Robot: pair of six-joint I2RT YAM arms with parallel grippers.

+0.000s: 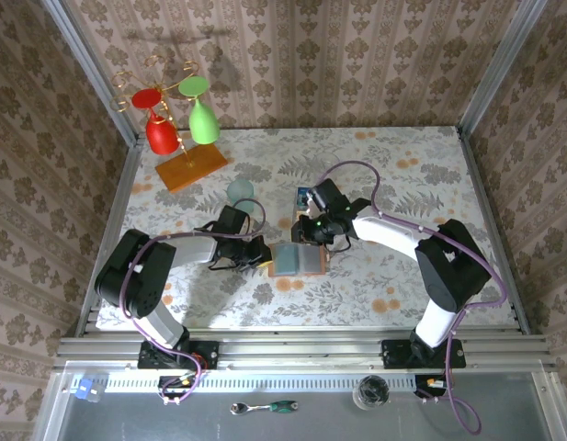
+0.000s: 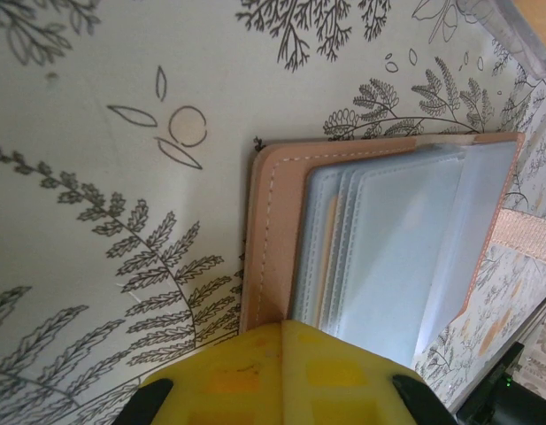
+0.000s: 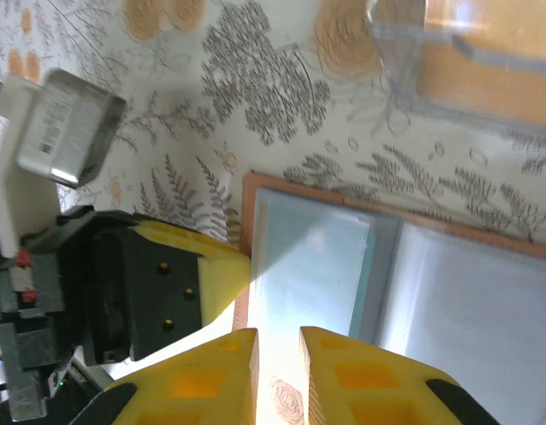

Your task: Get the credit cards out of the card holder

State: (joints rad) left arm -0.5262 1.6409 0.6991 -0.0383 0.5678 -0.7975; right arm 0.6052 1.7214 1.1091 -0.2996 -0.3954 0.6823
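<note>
Right gripper, slightly parted and empty, sits at the far edge of the open card holder; its teal sleeves lie below the fingertips. Left gripper, clenched, meets the holder's border.

Card holder is lying open mid-table, hemmed in on two sides. Left gripper, closed, is overlapping its left edge. Right gripper, fingers narrowly parted, is crowding its far edge. The two wrists are standing near each other, leaving scant room between them. Clear plastic box is sitting near one holder corner, with a strip of table between. Wooden rack base, red glass and green glass are occupying the far-left corner, well apart. Holder's near side is facing bare tabletop. Right arm is spanning the right half.
</note>
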